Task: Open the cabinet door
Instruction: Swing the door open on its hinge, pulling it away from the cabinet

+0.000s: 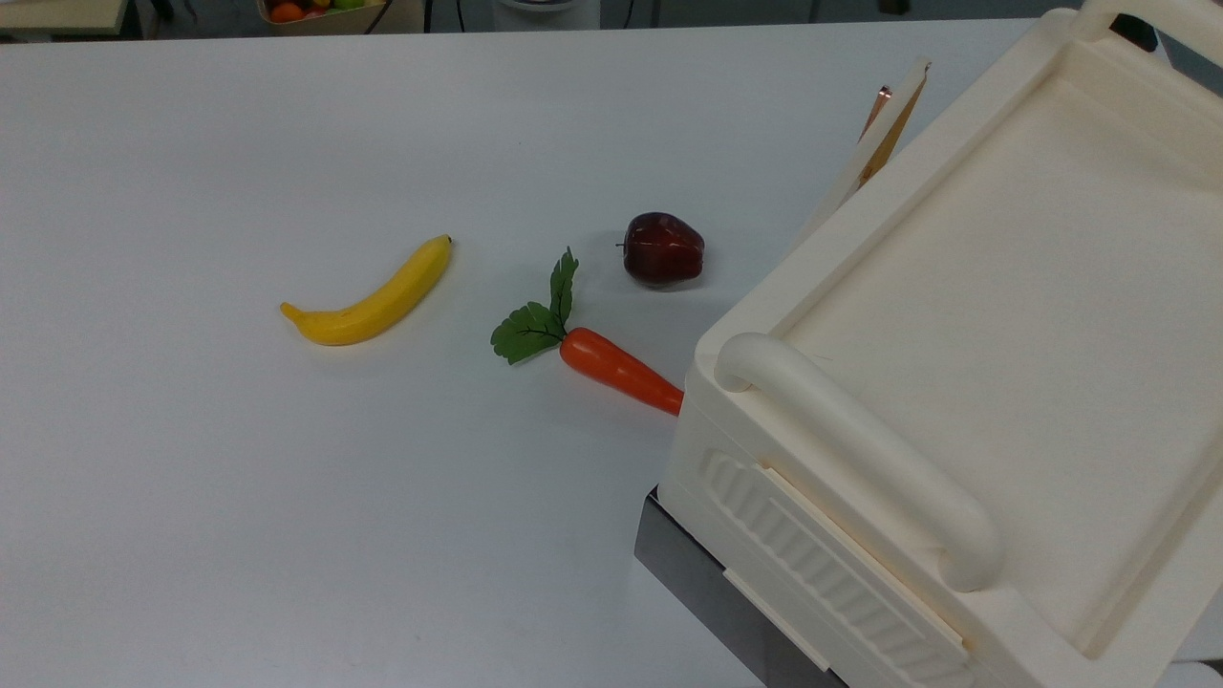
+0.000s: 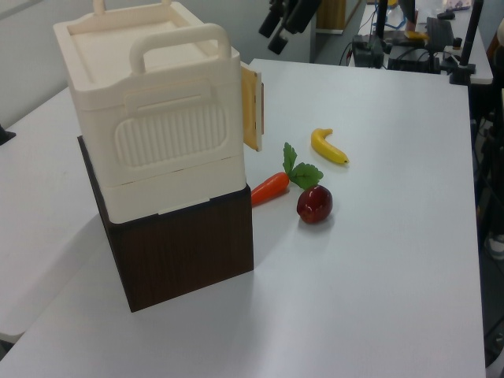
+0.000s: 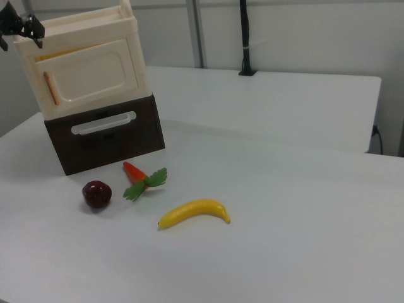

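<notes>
While ajar, flat smooth cream plastic cabinet door [image 2: 251, 110]; end effector [image 2: 285, 24] open.

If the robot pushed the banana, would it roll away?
Probably not far. The banana is curved and lies flat on the white table, so a push would more likely spin or slide it than roll it. Its skin looks smooth and shiny, so it may be a bit slippery. It looks like a stiff toy, so it likely wouldn't bend.
</notes>
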